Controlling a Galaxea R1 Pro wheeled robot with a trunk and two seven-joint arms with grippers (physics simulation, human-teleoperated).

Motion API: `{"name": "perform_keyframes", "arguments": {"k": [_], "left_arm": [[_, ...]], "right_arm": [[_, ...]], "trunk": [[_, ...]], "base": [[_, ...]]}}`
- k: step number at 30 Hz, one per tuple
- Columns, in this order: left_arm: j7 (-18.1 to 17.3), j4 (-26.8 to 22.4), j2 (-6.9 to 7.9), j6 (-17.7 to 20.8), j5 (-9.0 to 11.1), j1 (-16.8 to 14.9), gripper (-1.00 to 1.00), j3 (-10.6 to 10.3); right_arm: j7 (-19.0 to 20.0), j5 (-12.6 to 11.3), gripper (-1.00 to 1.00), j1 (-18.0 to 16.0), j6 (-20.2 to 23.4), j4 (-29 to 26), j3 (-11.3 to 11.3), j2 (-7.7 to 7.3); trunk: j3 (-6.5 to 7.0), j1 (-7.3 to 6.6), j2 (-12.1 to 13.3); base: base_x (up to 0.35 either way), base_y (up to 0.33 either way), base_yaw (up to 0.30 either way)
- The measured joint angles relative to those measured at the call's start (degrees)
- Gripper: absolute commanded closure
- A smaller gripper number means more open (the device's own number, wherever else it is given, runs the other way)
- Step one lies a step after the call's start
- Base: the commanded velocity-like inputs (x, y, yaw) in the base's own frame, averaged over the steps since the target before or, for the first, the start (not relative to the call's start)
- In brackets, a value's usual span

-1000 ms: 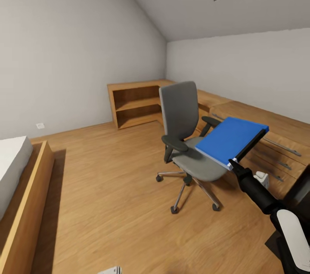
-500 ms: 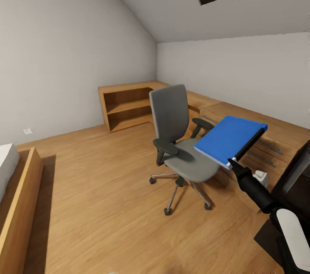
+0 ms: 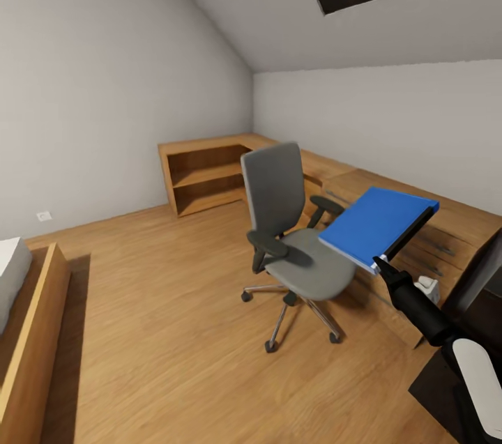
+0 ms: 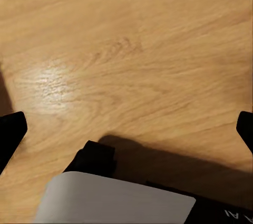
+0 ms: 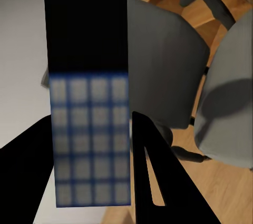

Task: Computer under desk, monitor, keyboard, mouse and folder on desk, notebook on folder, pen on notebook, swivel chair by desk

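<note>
My right gripper is shut on the lower edge of the bright blue folder. It holds the folder tilted in the air, just right of the swivel chair and above the edge of its seat. In the right wrist view the folder stands clamped between the two black fingers, with the grey chair seat behind it. The chair's seat is bare and it stands on the wood floor in front of the low oak cabinet. My left gripper is open over bare floor, its tips wide apart.
A light oak low cabinet with open shelves runs along the back and right walls. A bed frame stands at the left. A black furniture edge is cut off at the right, with a small white object beside it. Open wood floor lies left of the chair.
The head camera has swung right, so the room has slid left in the picture. The folder stays clamped in my right gripper, now slightly higher against the chair.
</note>
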Motion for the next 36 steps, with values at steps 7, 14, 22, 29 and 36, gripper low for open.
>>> {"name": "perform_keyframes", "arguments": {"k": [7,14,22,29,36], "left_arm": [[-0.08,0.91,-0.07,-3.29,-0.32,0.00,-1.00,-0.09],[-0.08,1.27,-0.15,-3.81,-0.49,0.00,-1.00,-0.13],[-0.01,1.43,-0.11,-7.43,-0.55,0.01,-1.00,-0.15],[0.05,2.28,-0.19,-10.09,-0.57,0.01,-1.00,-0.13],[0.06,2.40,-0.23,-10.37,-0.54,0.01,-1.00,-0.13]], "right_arm": [[-0.89,0.00,1.00,0.01,-0.08,0.34,-0.17,0.00],[-2.02,0.04,1.00,0.01,-0.10,0.57,-0.30,-0.02],[-3.15,0.16,1.00,0.01,0.00,0.67,-3.63,-0.03],[-3.40,0.12,1.00,0.01,0.05,0.69,-4.94,-0.16],[-4.14,0.11,1.00,0.01,-0.09,0.73,-5.29,-0.56]], "trunk": [[1.26,-1.54,2.81],[2.51,-3.08,5.62],[3.95,-4.83,8.82],[5.21,-6.37,11.63],[6.46,-7.91,14.44]], "base": [[0.000,0.000,-0.222],[0.000,0.000,-0.292],[0.000,0.000,-0.299],[0.000,0.000,-0.300],[0.000,0.000,-0.300]]}}
